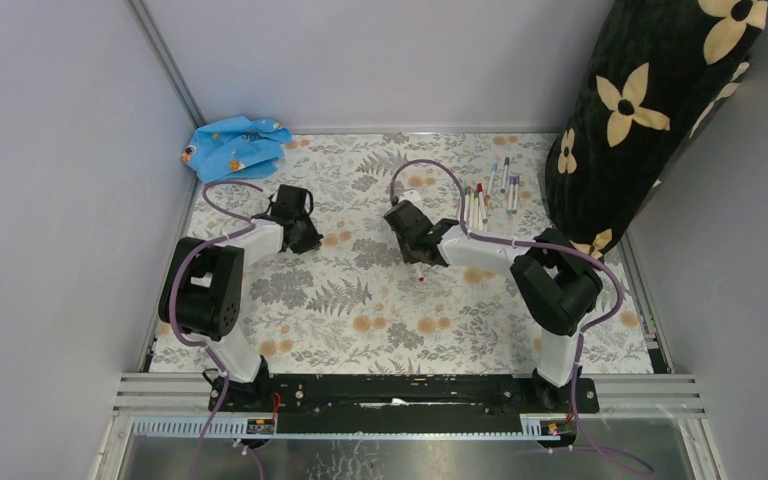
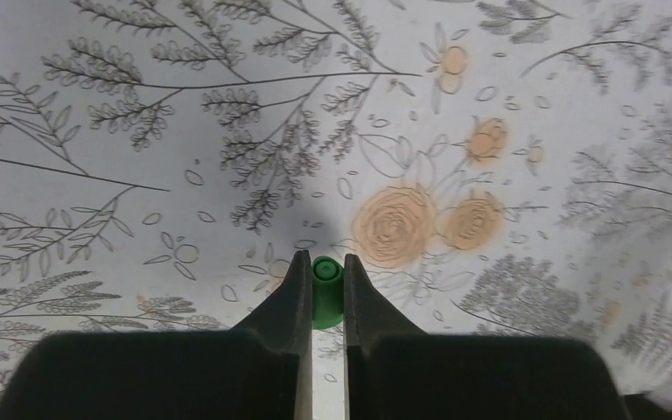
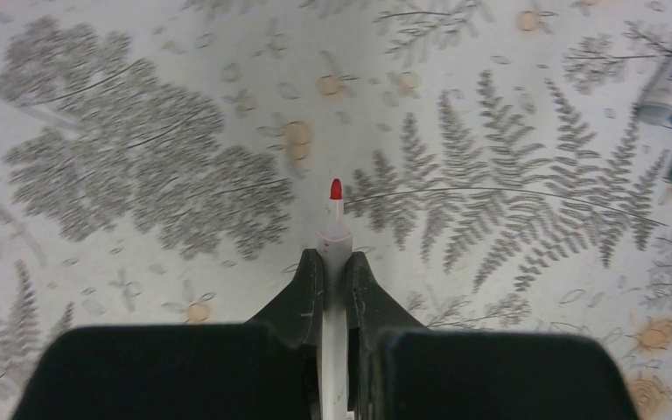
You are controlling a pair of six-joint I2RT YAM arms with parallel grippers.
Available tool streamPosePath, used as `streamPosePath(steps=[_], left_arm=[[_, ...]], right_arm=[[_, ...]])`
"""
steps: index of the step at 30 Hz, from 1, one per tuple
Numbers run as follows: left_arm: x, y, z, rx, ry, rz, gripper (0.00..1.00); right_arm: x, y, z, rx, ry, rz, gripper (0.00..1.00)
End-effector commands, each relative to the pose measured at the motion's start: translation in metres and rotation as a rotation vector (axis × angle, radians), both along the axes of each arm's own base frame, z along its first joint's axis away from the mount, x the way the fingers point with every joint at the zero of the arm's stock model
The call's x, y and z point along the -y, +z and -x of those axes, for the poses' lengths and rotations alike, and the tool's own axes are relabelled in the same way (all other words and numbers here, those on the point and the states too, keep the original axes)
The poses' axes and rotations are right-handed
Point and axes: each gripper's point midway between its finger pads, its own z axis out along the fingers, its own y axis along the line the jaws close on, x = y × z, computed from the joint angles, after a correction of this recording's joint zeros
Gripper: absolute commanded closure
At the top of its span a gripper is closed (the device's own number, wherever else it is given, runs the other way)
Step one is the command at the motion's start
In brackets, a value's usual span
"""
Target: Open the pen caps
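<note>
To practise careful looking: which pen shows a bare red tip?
The pen clamped in the right tool, red nib exposed; the other pens lie loose together on the table.

- Left arm (image 1: 248, 240) reaches forward and inward, left of mid-bench; left gripper (image 2: 324, 267) clamped on a green cap (image 2: 326, 293).
- Right arm (image 1: 485, 250) bends toward mid-bench; right gripper (image 3: 336, 262) pinching a pen (image 3: 334, 241).

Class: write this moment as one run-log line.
left gripper: shut on green cap | right gripper: shut on pen, red tip uncapped | other pens: far right
</note>
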Motion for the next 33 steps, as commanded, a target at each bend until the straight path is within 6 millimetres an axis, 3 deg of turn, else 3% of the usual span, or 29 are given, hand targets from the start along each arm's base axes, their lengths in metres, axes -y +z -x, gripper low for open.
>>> streamPosePath(steps=[1, 8, 13, 21, 26, 33], left_arm=[[-0.019, -0.006, -0.003, -0.017, 0.007, -0.128, 0.86], [-0.025, -0.02, 0.007, -0.066, 0.006, -0.163, 0.79], [-0.028, -0.02, 0.01, -0.084, -0.01, -0.195, 0.67], [-0.031, -0.006, 0.011, -0.071, -0.013, -0.215, 0.54], [-0.027, 0.022, 0.005, 0.005, 0.003, -0.181, 0.5], [-0.008, 0.068, -0.007, 0.124, -0.014, -0.07, 0.48]], right_arm=[[0.036, 0.007, -0.024, 0.051, -0.154, 0.004, 1.0], [0.057, -0.005, -0.025, 0.024, -0.217, 0.022, 1.0], [0.065, -0.013, -0.024, 0.01, -0.259, 0.017, 1.0], [0.065, -0.018, -0.02, -0.01, -0.274, -0.007, 0.76], [0.066, 0.004, -0.027, 0.037, -0.27, -0.01, 0.58], [0.081, 0.068, -0.052, 0.159, -0.301, -0.019, 0.48]])
